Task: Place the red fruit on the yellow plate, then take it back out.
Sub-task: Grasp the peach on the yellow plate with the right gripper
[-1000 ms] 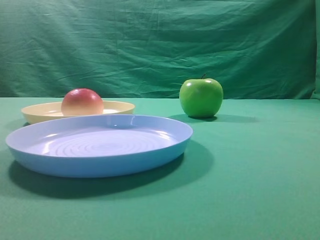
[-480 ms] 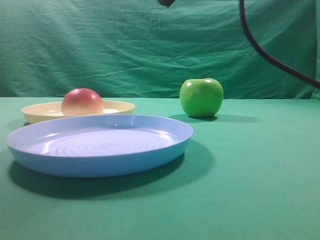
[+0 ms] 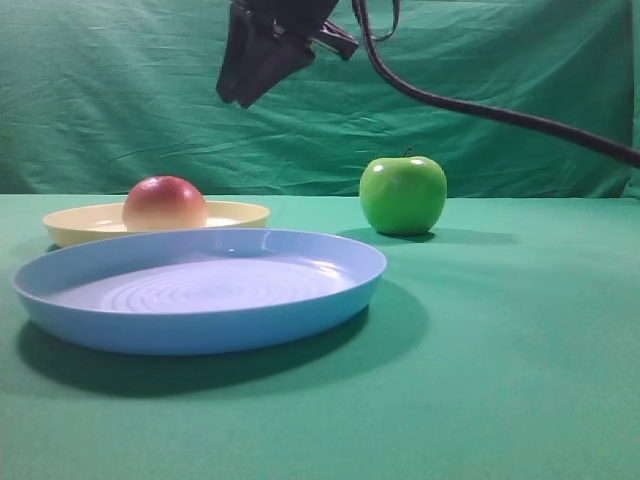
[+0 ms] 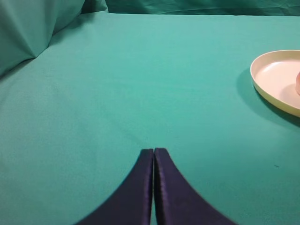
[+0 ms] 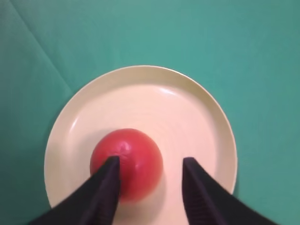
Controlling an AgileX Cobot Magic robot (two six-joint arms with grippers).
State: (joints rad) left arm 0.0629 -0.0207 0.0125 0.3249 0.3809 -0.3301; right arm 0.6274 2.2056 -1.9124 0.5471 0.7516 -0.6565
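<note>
The red fruit point(image 3: 164, 204) point(image 5: 126, 161) rests on the yellow plate point(image 3: 235, 213) point(image 5: 197, 122) at the left of the table. High above it, my right gripper point(image 3: 245, 80) point(image 5: 151, 161) hangs with its jaws open and nothing between them. In the right wrist view the left fingertip point(image 5: 112, 164) overlaps the fruit and the right one sits over bare plate. My left gripper point(image 4: 153, 151) is shut and empty, low over the green cloth, with the yellow plate's rim point(image 4: 262, 89) off to its right.
A larger light-blue plate point(image 3: 330, 300) sits in front of the yellow one. A green apple point(image 3: 402, 195) stands at centre right. A black cable point(image 3: 500, 112) runs from the right gripper to the right edge. Green cloth covers the table and backdrop.
The right gripper has come down into the exterior view from above, trailing its cable, and its jaws have opened. The fruit, plates and apple have not moved.
</note>
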